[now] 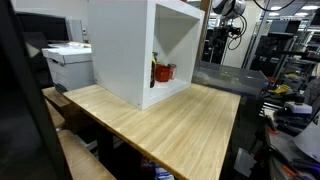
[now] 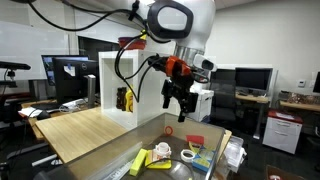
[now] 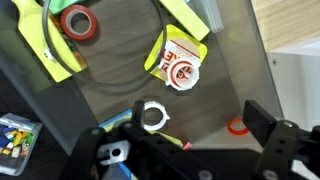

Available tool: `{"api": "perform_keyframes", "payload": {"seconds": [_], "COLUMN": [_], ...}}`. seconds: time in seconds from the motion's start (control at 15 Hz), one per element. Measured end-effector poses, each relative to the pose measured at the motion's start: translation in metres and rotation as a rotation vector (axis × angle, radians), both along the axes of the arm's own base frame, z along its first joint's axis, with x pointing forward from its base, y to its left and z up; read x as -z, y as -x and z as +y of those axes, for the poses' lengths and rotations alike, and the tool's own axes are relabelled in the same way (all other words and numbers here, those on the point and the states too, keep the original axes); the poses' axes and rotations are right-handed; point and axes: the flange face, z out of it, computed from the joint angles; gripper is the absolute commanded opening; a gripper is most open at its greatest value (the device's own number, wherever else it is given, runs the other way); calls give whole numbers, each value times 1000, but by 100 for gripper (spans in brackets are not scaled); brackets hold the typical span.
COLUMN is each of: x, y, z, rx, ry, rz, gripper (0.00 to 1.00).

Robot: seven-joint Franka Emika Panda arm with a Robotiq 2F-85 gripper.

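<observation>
My gripper (image 2: 180,101) hangs open and empty above a see-through grey bin (image 2: 160,135). In the wrist view its two black fingers (image 3: 197,118) straddle the bin's floor. A white tape ring (image 3: 152,116) lies just inside the left finger and a small orange ring (image 3: 237,126) near the right finger. Further off lie an orange-and-white package (image 3: 181,67) on a yellow-green tray and a red tape roll (image 3: 76,22). In an exterior view the arm's wrist and gripper show, near the top edge.
A wooden table (image 1: 170,120) carries a white open-fronted cabinet (image 1: 125,45) with yellow and red items inside (image 1: 162,72). A lidded storage box (image 1: 68,62) stands behind. A box of coloured bits (image 3: 15,135) lies outside the grey bin. Monitors and desks surround the scene.
</observation>
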Motion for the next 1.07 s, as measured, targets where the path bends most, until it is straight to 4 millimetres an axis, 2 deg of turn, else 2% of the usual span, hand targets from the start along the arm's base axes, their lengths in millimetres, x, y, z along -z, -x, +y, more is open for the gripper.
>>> {"api": "perform_keyframes", "payload": {"seconds": [0.33,0.8,1.07], "x": [23,49,55], "y": [-23,-64,-71], "z": [-9,5,-1], "rx": [71,137,171], "ry": [-22,-52,-32], "rz": [-2,55,127], "gripper": [100,100,100]}}
